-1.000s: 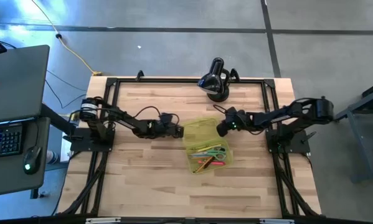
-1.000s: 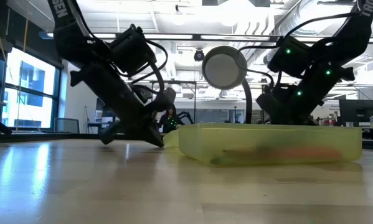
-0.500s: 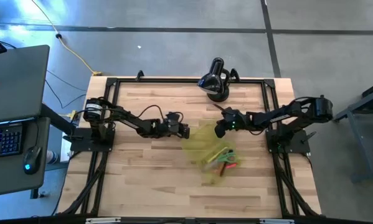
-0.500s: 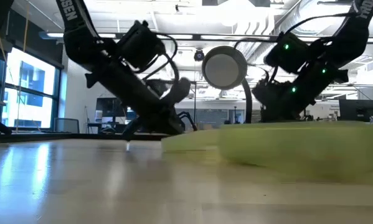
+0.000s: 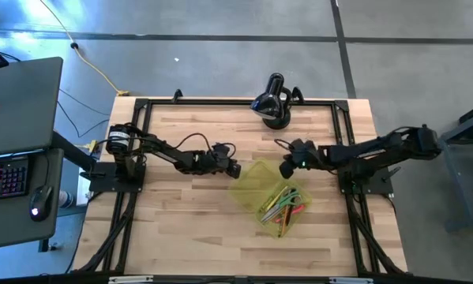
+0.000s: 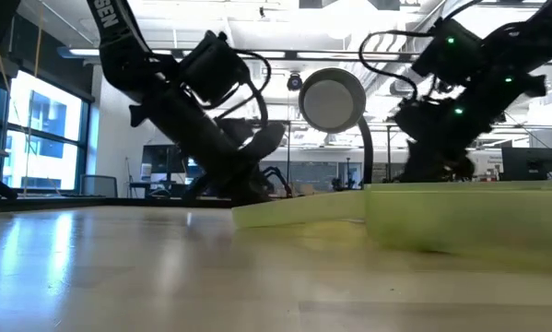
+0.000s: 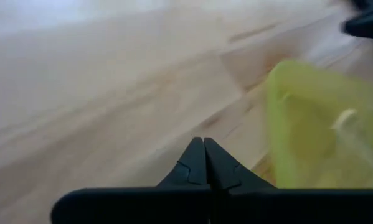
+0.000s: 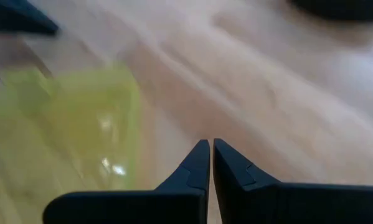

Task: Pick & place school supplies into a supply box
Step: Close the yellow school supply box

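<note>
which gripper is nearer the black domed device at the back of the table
Right. The right gripper sits just in front of the black domed device, slightly to its right. The left gripper is farther off to the device's left, beside the supply box. Both jaws are shut.

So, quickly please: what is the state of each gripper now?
Left gripper: closed, holding nothing, beside the yellow-green box.
Right gripper: closed, holding nothing, on the other side of the box.
</note>
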Motion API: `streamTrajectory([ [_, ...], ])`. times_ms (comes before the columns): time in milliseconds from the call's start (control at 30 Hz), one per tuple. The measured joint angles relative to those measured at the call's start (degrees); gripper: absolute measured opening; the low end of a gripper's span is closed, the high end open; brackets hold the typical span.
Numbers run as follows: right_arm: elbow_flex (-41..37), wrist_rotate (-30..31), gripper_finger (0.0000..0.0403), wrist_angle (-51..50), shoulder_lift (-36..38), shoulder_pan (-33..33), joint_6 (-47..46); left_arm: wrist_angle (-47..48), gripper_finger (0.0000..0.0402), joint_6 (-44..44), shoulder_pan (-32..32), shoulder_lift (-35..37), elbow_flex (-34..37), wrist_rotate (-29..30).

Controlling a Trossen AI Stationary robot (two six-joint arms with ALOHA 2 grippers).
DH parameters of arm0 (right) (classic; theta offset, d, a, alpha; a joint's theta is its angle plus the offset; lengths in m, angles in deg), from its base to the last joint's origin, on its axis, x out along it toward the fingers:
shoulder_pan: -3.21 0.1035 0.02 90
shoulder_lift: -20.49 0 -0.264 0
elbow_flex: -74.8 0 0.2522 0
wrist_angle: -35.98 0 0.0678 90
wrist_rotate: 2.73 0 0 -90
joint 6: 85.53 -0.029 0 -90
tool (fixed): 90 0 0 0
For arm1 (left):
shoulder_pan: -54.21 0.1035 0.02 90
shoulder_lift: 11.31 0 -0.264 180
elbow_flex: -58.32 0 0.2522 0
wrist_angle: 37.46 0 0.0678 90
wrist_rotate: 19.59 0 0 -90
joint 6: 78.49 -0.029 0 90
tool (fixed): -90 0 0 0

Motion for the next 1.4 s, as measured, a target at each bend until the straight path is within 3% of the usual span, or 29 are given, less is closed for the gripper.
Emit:
streamTrajectory([
  [100,0.0,-0.8,0.0,-6.23,2.45,3.11,-3.67,3.28,0.001,2.6,0.0,-0.13,0.02,-0.28],
  [300,0.0,-2.7,0.0,-15.2,6.92,11.38,-11.29,1.52,0.0034,2.71,-0.19,-1.32,-0.05,-4.93],
  [500,0.0,-5.79,0.0,-27.86,11.47,19.93,-23.77,0.07,0.001,2.6,-0.41,-2.95,-0.19,-5.53],
  [667,0.0,-10.8,0.0,-35.87,13.76,26.63,-33.94,-1.05,0.0031,0.94,-0.46,-3.06,-0.22,-7.44],
  [833,0.0,-17.7,0.0,-32.62,12.97,33.76,-38.5,-1.66,0.0011,0.44,-0.83,-3.1,-0.22,-8.87],
  [933,0.02,-18.3,0.0,-27.67,12.19,37.67,-39.41,-1.66,0.0011,0.43,-0.85,-3.15,-0.27,-9.13],
  [1100,0.04,-12.16,0.0,-20.73,10.99,41.56,-39.92,-2.41,0.003,-1.11,-0.94,-3.21,-0.61,-10.36],
  [1233,0.04,-7.23,0.0,-18.19,7.9,41.8,-39.69,-1.9,0.0014,-2.05,-0.96,-3.41,-2.14,-11.56],
  [1400,0.14,-6.96,0.0,-16.11,0.03,40.56,-39.87,-1.39,0.0016,-3.07,-0.92,-3.72,-4.28,-12.12],
])
